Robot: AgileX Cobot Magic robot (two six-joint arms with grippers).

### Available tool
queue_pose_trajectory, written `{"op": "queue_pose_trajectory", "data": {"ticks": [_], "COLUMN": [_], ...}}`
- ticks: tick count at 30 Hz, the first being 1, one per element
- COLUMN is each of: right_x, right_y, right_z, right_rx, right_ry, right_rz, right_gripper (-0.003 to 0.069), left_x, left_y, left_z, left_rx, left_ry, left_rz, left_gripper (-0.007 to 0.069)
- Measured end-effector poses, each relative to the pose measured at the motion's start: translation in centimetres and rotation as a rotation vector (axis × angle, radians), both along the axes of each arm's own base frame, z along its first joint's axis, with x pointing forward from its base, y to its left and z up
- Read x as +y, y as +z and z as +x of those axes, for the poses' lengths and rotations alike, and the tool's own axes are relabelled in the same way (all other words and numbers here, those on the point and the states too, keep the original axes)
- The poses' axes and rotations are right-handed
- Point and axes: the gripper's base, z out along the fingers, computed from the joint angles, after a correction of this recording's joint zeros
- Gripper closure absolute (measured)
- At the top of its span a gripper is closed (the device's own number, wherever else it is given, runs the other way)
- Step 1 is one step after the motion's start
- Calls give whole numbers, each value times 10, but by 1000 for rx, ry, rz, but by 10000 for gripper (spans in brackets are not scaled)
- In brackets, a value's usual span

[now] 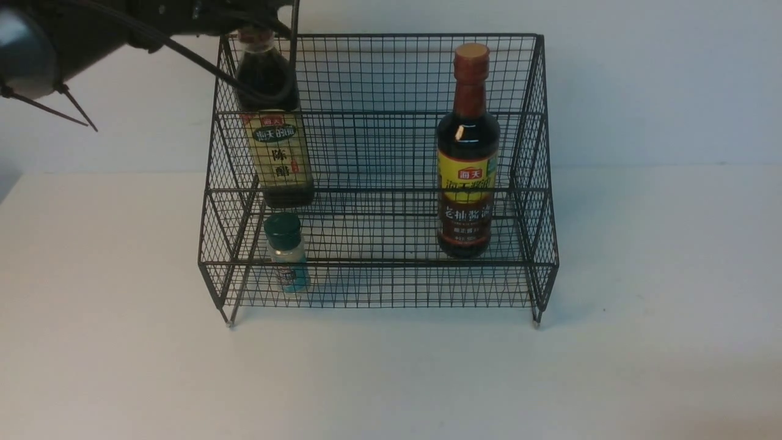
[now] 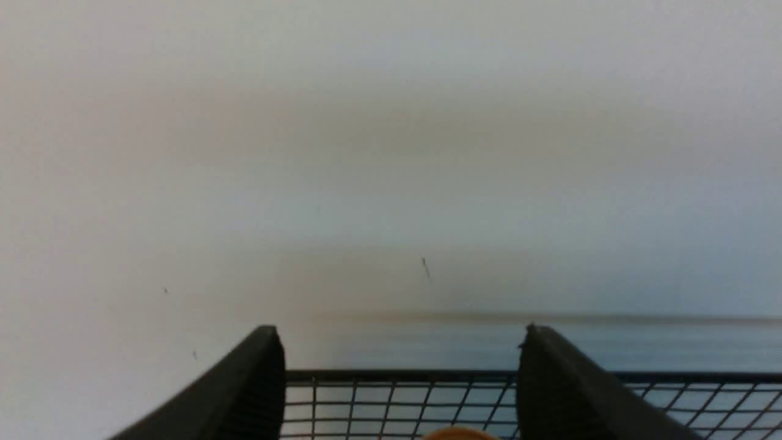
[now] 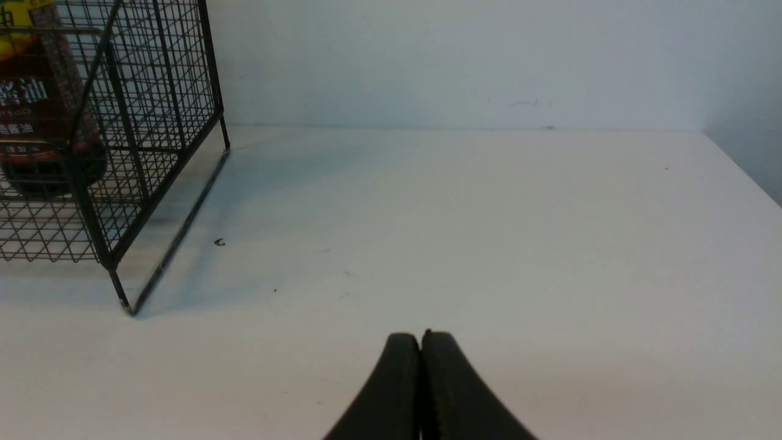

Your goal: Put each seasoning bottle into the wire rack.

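Left gripper [image 2: 400, 366]: the jaws are seen set apart in the left wrist view, with nothing clamped between them; a sliver of gold cap [image 2: 458, 434] shows just below the gap, so the gripper is judged to be hanging over the bottle top, spread so the neck is cleared.

Cream-label bottle [image 1: 278, 146]: stood upright toward the back at the robot's left end of the wire rack [image 1: 379, 183]. Its top is partly hidden by the left arm [image 1: 91, 30] and its cable, so whether the fingers touch the cap cannot be told from the front view.

Green-capped shaker [image 1: 286, 252]: set upright on the rack floor, in front of the cream-label bottle, near the rack's left wall, where the low front rail is enough to hold a short item.

Yellow-red label bottle [image 1: 467, 153]: stood upright at the robot's right end, its base on the rack floor, well apart from the other two.

Right gripper [image 3: 421, 385]: jaws pressed together, empty, held well above the bare bench [image 3: 489, 244], out in front of the rack and to its right, clear of the work.

Task state: all three bottles are judged to be inside the rack.

Next move: a straight lift is advised, so that the tall bottle is not tipped.
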Motion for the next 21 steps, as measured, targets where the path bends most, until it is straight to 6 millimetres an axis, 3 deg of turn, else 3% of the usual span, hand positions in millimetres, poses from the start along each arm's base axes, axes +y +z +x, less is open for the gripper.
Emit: {"op": "queue_pose_trajectory", "data": {"ticks": [4,9,13,15,21], "right_x": [0,0,0,0,0], "right_y": [0,0,0,0,0], "right_z": [0,0,0,0,0], "right_rx": [0,0,0,0,0], "right_ry": [0,0,0,0,0], "right_rz": [0,-1,-1,-1,-1], "right_gripper": [672,672,672,672,672], "left_x": [3,9,11,10,13], "left_y": [20,57,97,111,149], "left_z": [-12,-42,-89,-112,-187], "left_rx": [-42,-75,-101,-94,-107], "left_ry": [1,5,-20,-39,-105], "left_rz": [-7,12,80,117,172], "left_gripper": [146,244,503,587,629]}}
